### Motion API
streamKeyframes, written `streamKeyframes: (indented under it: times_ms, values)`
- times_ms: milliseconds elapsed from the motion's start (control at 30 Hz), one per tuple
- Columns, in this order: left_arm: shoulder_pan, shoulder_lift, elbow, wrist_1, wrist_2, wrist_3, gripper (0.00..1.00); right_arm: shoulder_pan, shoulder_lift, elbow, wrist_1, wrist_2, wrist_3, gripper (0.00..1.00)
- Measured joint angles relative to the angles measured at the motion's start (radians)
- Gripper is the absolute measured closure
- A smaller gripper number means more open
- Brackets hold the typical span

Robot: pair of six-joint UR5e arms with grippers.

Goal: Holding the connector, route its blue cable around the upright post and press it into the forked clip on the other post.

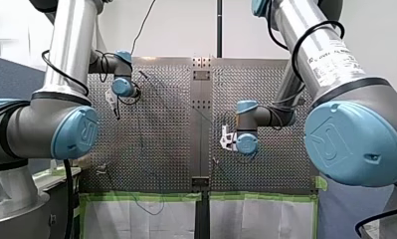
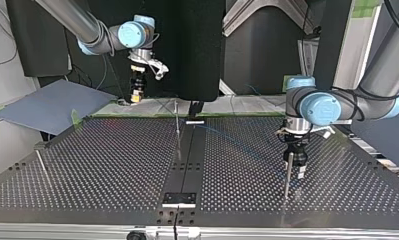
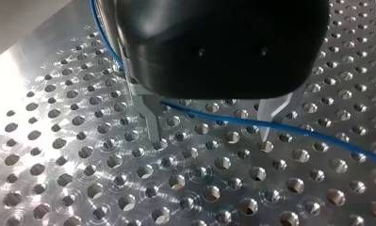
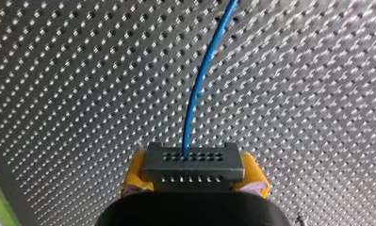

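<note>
Right claw [image 4: 195,176] pinches connector [image 4: 192,162], whose blue cable [image 4: 197,80] runs off-frame.

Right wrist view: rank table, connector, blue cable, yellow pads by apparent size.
1. perforated table, fills the background
2. connector, though nearest the camera
3. blue cable and the visible yellow pads: too alike to rank

front: 6 o'clock side of the table [image 1: 156,139], high, far | top: 12 o'clock side, low, looks back | wrists: very close, both see blue cable [image 3: 270,126] | all see table
</note>
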Motion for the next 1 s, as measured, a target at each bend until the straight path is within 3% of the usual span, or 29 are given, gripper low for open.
streamKeyframes:
  times_ms: [333, 667, 1000]
  values:
    - [-0.009, 0.000, 0.000, -0.001, -0.003, 0.001, 0.00, -0.013, 0.015, 0.081, -0.081, -0.024, 0.041, 1.00]
    - [-0.015, 0.000, 0.000, -0.004, -0.004, 0.000, 0.00, -0.020, 0.086, 0.148, -0.161, 0.010, 0.072, 1.00]
    - [-0.017, 0.000, 0.000, -0.004, -0.005, 0.000, 0.00, -0.016, 0.178, 0.153, -0.253, 0.015, 0.080, 1.00]
